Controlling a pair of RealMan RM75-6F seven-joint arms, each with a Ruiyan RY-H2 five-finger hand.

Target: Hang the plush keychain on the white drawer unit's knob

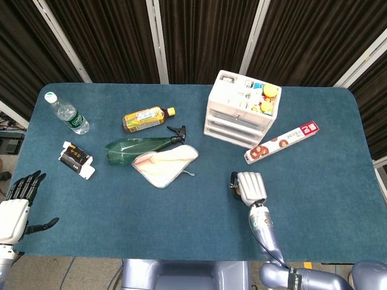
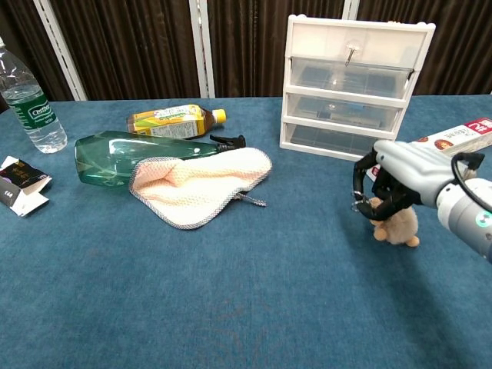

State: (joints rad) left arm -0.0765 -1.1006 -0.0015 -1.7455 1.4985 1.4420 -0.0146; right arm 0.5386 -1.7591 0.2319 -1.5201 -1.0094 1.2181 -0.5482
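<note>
Now, right robot hand: was raised off the desk, fingers curled down around the top of the plush keychain, gripping it.
Plush keychain: hung tan and fluffy beneath the right robot hand in the chest view, low over the blue desk (whether its underside touched the surface could not be told); in the head view the robot hand hid it.
White drawer unit: stood at the far side of the desk, behind and to the left of the held keychain, three clear drawers shut, apart from the robot hand.
Knob: sat on the top drawer front, bare.
Left robot hand: rested at the near left edge in the head view, fingers spread, holding nothing.
Long box: lay just behind the right robot hand, partly covered by it.
Cloth: lay draped over the end of a green spray bottle on its side.
Tea bottle: lay beyond the spray bottle.
Water bottle: stood upright at far left, near a small packet.
</note>
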